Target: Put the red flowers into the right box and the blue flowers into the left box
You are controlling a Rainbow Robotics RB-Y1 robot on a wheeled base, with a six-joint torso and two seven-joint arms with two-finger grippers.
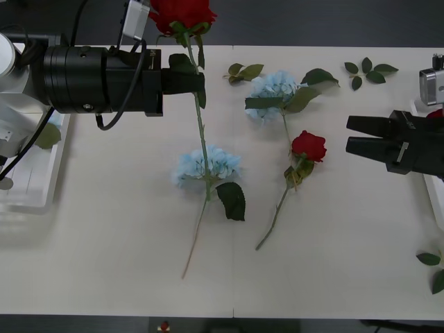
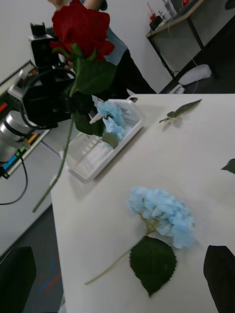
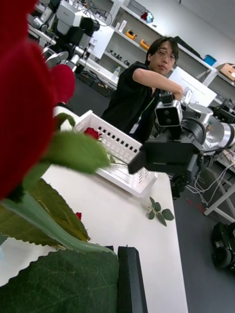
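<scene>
Left gripper point(image 1: 198, 82), black-fingered, pinches the thin green stem of a deep-red artificial rose point(image 1: 182, 14), lifted above the white table point(image 1: 333, 229). Right gripper point(image 1: 350, 135), fingers spread, hovers beside a second red rose point(image 1: 309, 146).

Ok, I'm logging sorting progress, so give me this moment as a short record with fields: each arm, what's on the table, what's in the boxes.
left gripper: shut on a red rose at the stem, lifted above the table
right gripper: jaws open, empty, hovering at the table's right side
flowers on table: two blue flowers and one red flower
left box: holds a blue flower
right box: holds a red flower
loose leaf sprigs: scattered on the table
</scene>
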